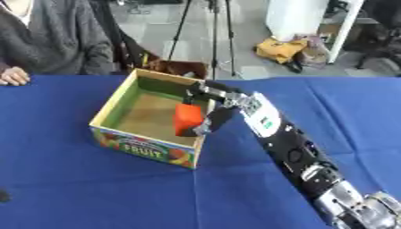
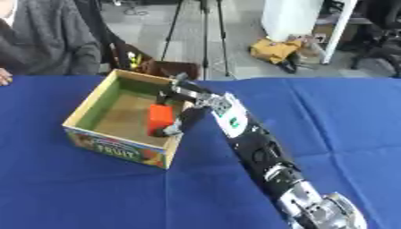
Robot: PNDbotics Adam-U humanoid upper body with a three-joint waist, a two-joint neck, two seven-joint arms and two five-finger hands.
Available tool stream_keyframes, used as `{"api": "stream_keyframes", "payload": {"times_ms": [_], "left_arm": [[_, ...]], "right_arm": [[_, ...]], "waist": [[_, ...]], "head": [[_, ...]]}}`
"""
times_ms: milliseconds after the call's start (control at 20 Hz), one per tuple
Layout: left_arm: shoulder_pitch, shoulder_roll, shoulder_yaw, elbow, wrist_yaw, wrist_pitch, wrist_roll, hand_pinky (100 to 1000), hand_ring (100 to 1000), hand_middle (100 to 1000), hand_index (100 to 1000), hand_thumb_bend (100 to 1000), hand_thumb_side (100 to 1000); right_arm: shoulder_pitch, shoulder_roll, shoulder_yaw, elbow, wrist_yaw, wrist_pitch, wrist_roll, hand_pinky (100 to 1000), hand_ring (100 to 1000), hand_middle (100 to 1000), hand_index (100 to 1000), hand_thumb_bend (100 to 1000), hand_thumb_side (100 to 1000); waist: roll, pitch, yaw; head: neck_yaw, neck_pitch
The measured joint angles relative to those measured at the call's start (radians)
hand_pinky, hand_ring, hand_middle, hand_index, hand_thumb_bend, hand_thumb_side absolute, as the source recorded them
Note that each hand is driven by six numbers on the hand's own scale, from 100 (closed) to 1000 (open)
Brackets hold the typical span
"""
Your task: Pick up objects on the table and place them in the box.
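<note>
An open cardboard box (image 1: 112,106) with a fruit print on its front and a green inner lining stands on the blue table. My right hand (image 1: 213,100) reaches over the box's right rim, fingers curled round an orange-red block (image 1: 186,118). The block hangs inside the box near its right wall, above the brown floor. My right arm runs up from the lower right corner. A dark fingertip of my left hand just shows at the left edge of the left eye's view.
A blue cloth (image 1: 94,188) covers the table. A person in a grey top sits at the far left edge, one hand (image 1: 12,76) on the cloth. Tripod legs and bags stand on the floor beyond the table.
</note>
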Motion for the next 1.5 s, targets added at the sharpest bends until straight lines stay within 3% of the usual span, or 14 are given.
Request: {"api": "stream_keyframes", "payload": {"times_ms": [100, 200, 700, 900, 1200, 1450, 1500], "left_arm": [[0.000, 0.000, 0.000, 0.000, 0.000, 0.000, 0.000, 443, 781, 408, 581, 694, 764], [0.000, 0.000, 0.000, 0.000, 0.000, 0.000, 0.000, 443, 781, 408, 581, 696, 764], [-0.001, 0.000, 0.000, 0.000, 0.000, -0.001, 0.001, 442, 780, 407, 581, 702, 763], [-0.002, 0.000, 0.000, 0.000, 0.000, -0.002, 0.002, 442, 781, 407, 580, 702, 755], [-0.002, 0.000, 0.004, 0.000, -0.001, -0.005, 0.006, 441, 781, 406, 580, 703, 762], [0.000, 0.001, 0.014, 0.000, -0.005, -0.008, 0.018, 440, 781, 406, 579, 702, 761], [0.002, 0.001, 0.015, 0.000, -0.006, -0.009, 0.021, 440, 781, 405, 578, 700, 761]], "right_arm": [[0.000, 0.000, 0.000, 0.000, 0.001, -0.017, 0.018, 1000, 975, 991, 852, 722, 564], [0.001, 0.000, 0.000, 0.001, 0.001, -0.029, 0.036, 1000, 999, 1000, 874, 742, 573], [0.007, 0.000, 0.000, 0.001, 0.004, -0.040, 0.046, 1000, 1000, 1000, 887, 819, 583], [0.008, 0.000, 0.000, -0.007, -0.005, -0.040, 0.042, 1000, 997, 1000, 873, 812, 633], [0.015, 0.000, -0.006, -0.058, -0.075, -0.011, 0.022, 1000, 926, 863, 800, 715, 551], [0.043, -0.006, -0.007, -0.149, -0.152, 0.047, -0.002, 998, 856, 793, 724, 640, 528], [0.048, -0.008, -0.006, -0.170, -0.166, 0.058, -0.008, 991, 840, 782, 712, 533, 560]], "waist": [[-0.001, 0.000, -0.001], [-0.001, 0.000, -0.001], [-0.001, -0.001, -0.012], [0.000, -0.004, -0.027], [0.003, -0.011, -0.066], [0.008, -0.012, -0.130], [0.008, -0.012, -0.143]], "head": [[0.000, 0.000], [0.000, 0.000], [0.000, 0.000], [0.000, 0.000], [0.007, 0.000], [0.033, -0.001], [0.039, -0.001]]}}
